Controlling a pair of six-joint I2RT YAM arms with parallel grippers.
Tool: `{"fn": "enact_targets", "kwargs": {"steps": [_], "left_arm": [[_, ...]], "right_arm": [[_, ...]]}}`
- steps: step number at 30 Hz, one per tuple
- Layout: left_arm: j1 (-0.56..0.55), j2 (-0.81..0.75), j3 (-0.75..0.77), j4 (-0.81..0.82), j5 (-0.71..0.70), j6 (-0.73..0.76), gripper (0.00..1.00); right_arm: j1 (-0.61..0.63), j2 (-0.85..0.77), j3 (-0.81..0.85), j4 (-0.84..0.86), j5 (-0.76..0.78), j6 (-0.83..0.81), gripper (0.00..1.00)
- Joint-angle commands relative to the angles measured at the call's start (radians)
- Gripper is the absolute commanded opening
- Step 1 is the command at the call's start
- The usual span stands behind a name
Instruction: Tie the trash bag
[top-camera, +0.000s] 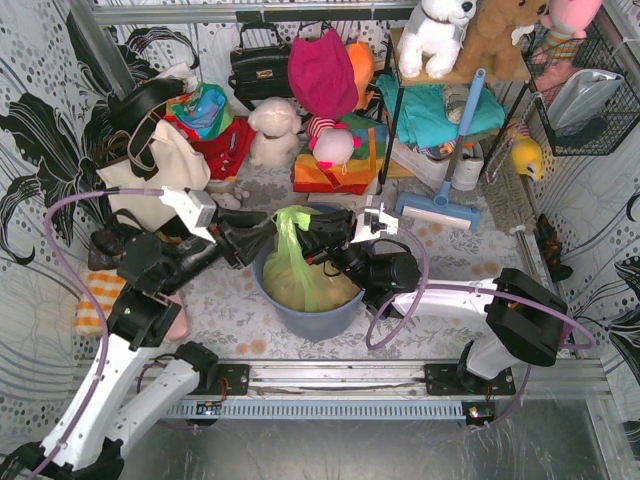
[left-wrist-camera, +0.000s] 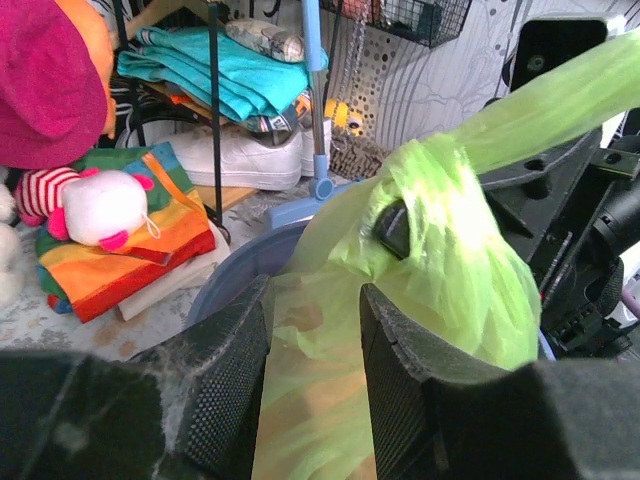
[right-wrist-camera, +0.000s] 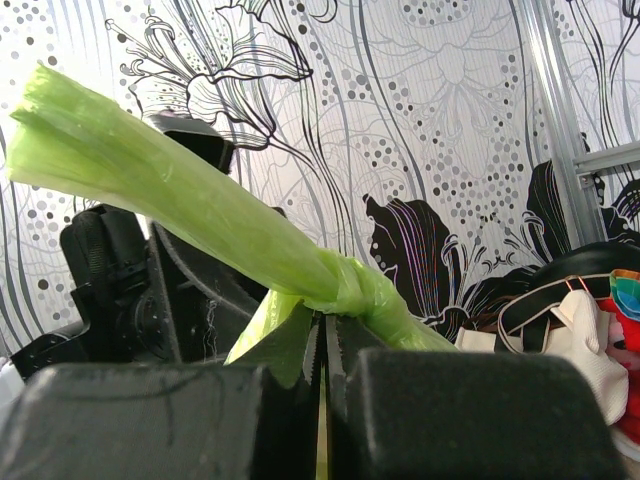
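Note:
The trash bag (top-camera: 295, 275), thin lime-green plastic with brown paper showing through, sits in the round blue bin (top-camera: 300, 318). Its top is gathered into a twisted tail with a knot-like wrap (right-wrist-camera: 355, 290). My right gripper (right-wrist-camera: 325, 325) is shut on the plastic just under that wrap, and the tail (right-wrist-camera: 150, 165) sticks up to the left. In the top view it (top-camera: 318, 235) holds the bag's neck from the right. My left gripper (left-wrist-camera: 315, 295) is at the bag's left side (top-camera: 262, 240). Its fingers (left-wrist-camera: 235, 370) stand apart with the bag's plastic (left-wrist-camera: 320, 390) just beyond their tips, and the pad faces are bare.
A cream tote bag (top-camera: 165, 165) stands at the back left. Plush toys (top-camera: 275, 130) and folded striped cloth (top-camera: 335, 172) lie behind the bin. A blue-handled floor tool (top-camera: 440, 205) leans by the shelf at the right. An orange-striped item (top-camera: 95, 300) lies by the left arm.

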Motion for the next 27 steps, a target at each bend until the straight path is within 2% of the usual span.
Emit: {"fn": "enact_targets", "kwargs": {"steps": [1, 6, 15, 27], "left_arm": [[0.001, -0.062, 0.011, 0.018, -0.070, 0.048, 0.48], [0.000, -0.081, -0.008, 0.057, -0.097, 0.062, 0.45], [0.001, -0.047, -0.021, 0.133, 0.069, 0.095, 0.51], [0.001, 0.015, -0.009, 0.164, 0.124, 0.119, 0.51]], "right_arm": [[0.008, 0.004, -0.020, 0.095, -0.023, 0.026, 0.00], [0.008, 0.011, -0.016, 0.095, -0.024, 0.031, 0.00], [0.008, 0.011, -0.016, 0.096, -0.032, 0.039, 0.00], [0.008, 0.020, -0.010, 0.097, -0.055, 0.066, 0.00]]}}
